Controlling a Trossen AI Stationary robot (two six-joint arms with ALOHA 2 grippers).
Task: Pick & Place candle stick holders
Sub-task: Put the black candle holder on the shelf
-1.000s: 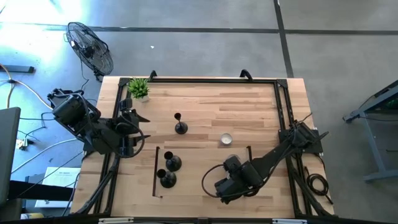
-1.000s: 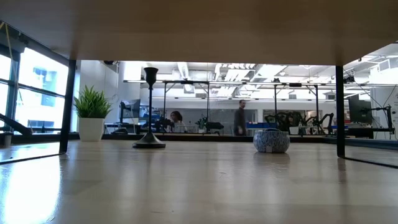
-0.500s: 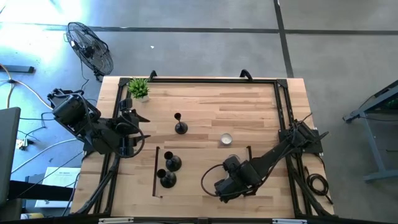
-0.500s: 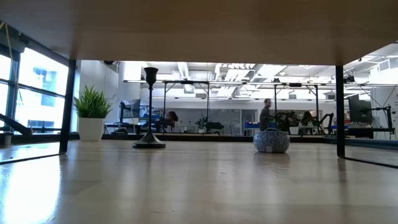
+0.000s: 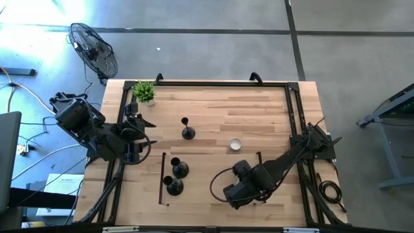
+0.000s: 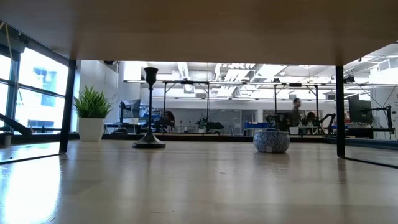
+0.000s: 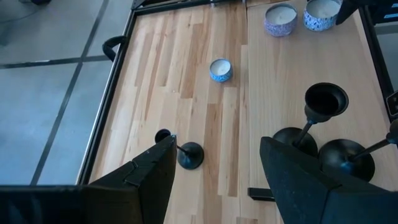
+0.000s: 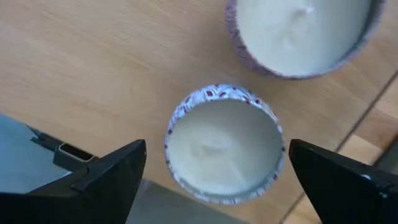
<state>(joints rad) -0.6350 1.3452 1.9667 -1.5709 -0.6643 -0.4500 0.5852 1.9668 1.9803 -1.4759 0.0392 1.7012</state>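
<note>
Three black candle stick holders stand on their round bases: one alone near the middle (image 5: 187, 129) (image 6: 150, 109) (image 7: 186, 152) of the wooden table, two close together on a raised shelf toward the near left (image 5: 178, 169) (image 5: 173, 186) (image 7: 311, 118) (image 7: 351, 155). My left gripper (image 5: 138, 127) (image 7: 217, 186) hangs open at the table's left side, above the table. My right gripper (image 5: 238, 192) (image 8: 217, 155) points down near the front edge, open. Its fingers stand on either side of a small patterned candle cup (image 8: 214, 112) that rests on the raised shelf, and do not touch it.
A second candle cup (image 8: 305, 31) stands right beside the first. A third candle (image 5: 235, 145) (image 6: 271, 140) sits mid-table. A potted plant (image 5: 144, 92) (image 6: 92, 112) is at the far left corner. Black frame rails (image 5: 294, 116) edge the table; the shelf's dark frame stands by the paired holders.
A person in the room behind the table has walked toward the right. The arms and the things on the table stand as they did.
</note>
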